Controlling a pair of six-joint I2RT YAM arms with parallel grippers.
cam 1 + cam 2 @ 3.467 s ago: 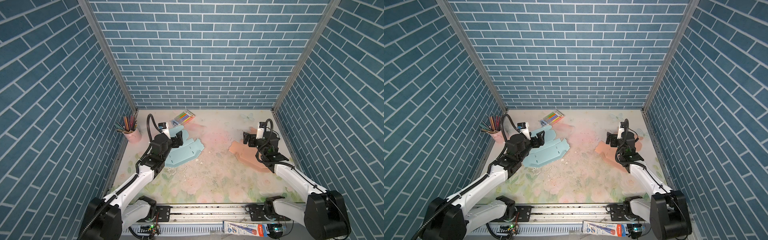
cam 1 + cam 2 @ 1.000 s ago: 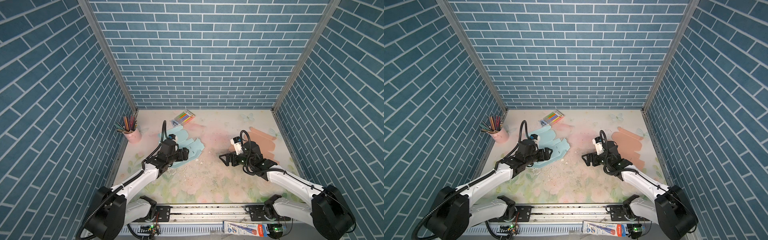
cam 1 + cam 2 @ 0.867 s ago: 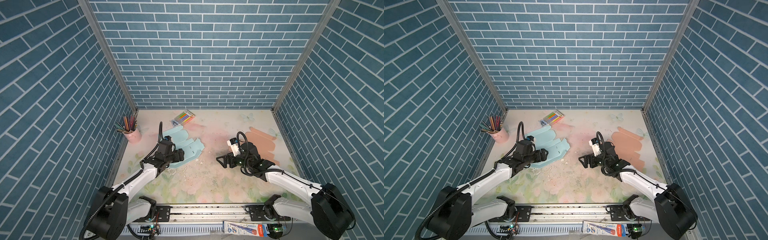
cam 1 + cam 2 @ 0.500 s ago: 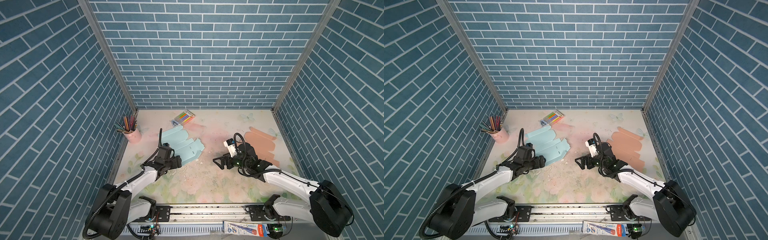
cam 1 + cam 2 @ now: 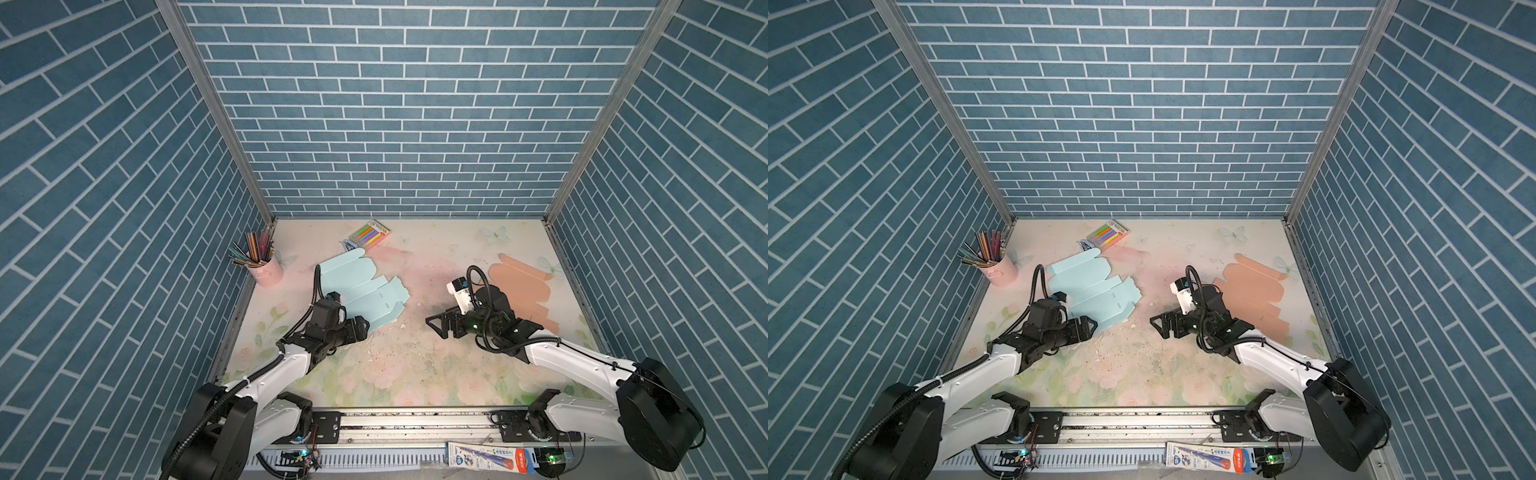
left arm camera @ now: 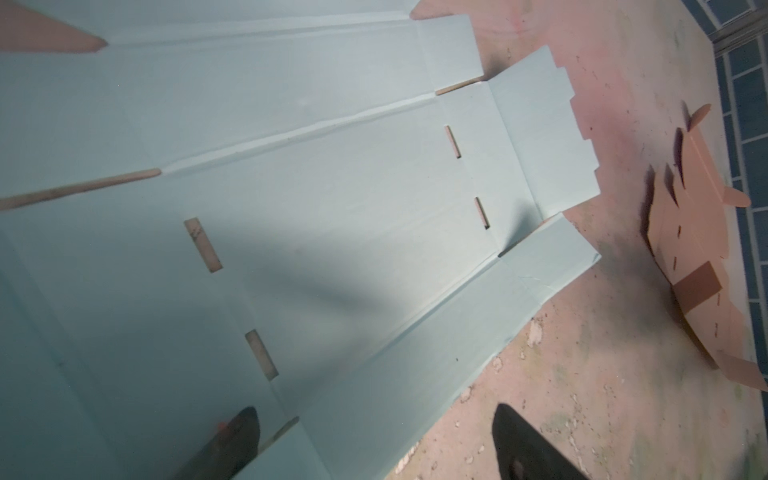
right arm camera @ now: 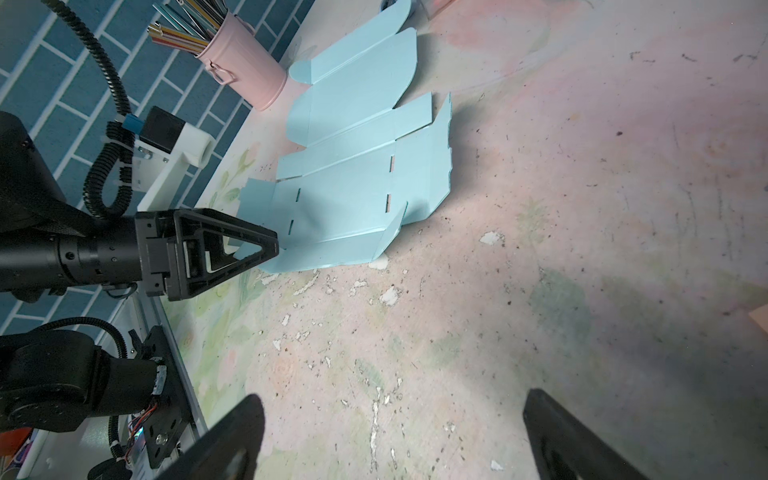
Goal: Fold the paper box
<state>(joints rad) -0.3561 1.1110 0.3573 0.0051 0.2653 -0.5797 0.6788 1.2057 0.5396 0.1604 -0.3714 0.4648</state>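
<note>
Blue brick-patterned walls (image 5: pixel 395 124) close in a worn floral worktop (image 5: pixel 395 365) speckled with flaked paint. The pale blue paper box (image 5: pixel 361 291), an unfolded flat blank with scored creases and slots, lies on the worktop's left half near a pink pencil cup (image 5: pixel 266 270); a peach blank (image 5: pixel 521 286) lies flat at the right. The left claw (image 5: pixel 360 327) is spread wide, straddling the blue blank's near corner and gripping nothing. The right claw (image 5: pixel 436 326) is likewise released and empty over bare worktop between the two blanks. The card looks light, thin and springy, likely to skate when pushed; a flap's free edge beside a crease seems the best place to pinch.
</note>
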